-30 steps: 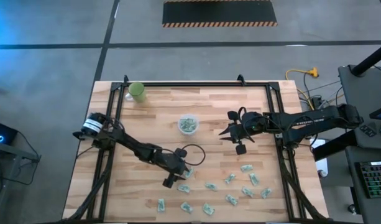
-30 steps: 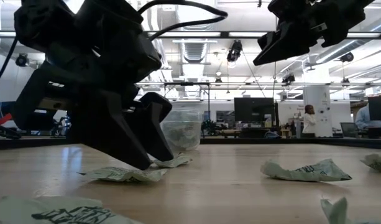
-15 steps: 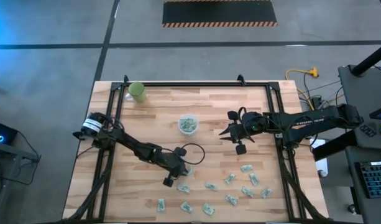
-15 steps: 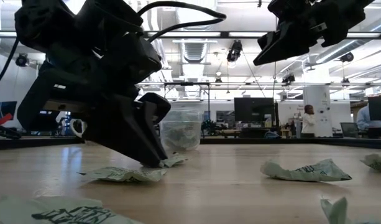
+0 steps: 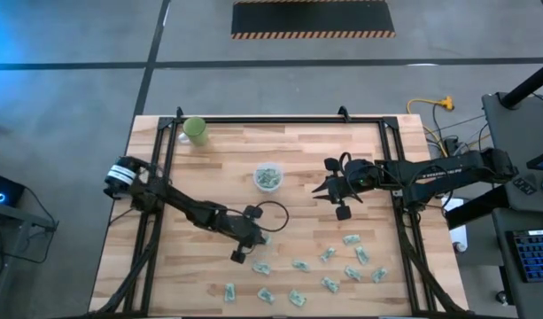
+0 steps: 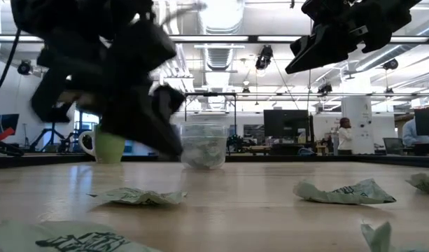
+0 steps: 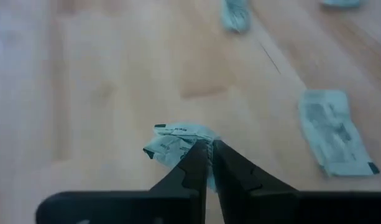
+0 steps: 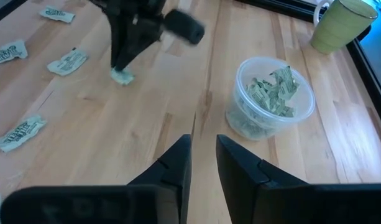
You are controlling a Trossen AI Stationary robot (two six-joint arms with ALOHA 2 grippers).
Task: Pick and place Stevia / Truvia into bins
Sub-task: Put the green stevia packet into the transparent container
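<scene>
Left gripper [image 7: 207,163] pinches a packet [image 7: 171,144] just above the table [image 5: 306,151].

Nearest the lower edge of the high view, loose packets [image 5: 329,283] lie scattered at lower centre and lower right. Above them, left of centre, the left gripper's fingers are closed on the one crumpled packet. Further up, the clear cup [image 5: 267,177] sits at centre, partly filled with packets. The right gripper [image 8: 202,162] hovers to its right, fingers narrowly apart, holding nothing. A green cup [image 5: 196,130] stands at upper left.

Clear cup [image 5: 268,177] mid-table; packets [image 5: 324,266] scattered along near edge; green cup [image 5: 196,131] far-left corner.
</scene>
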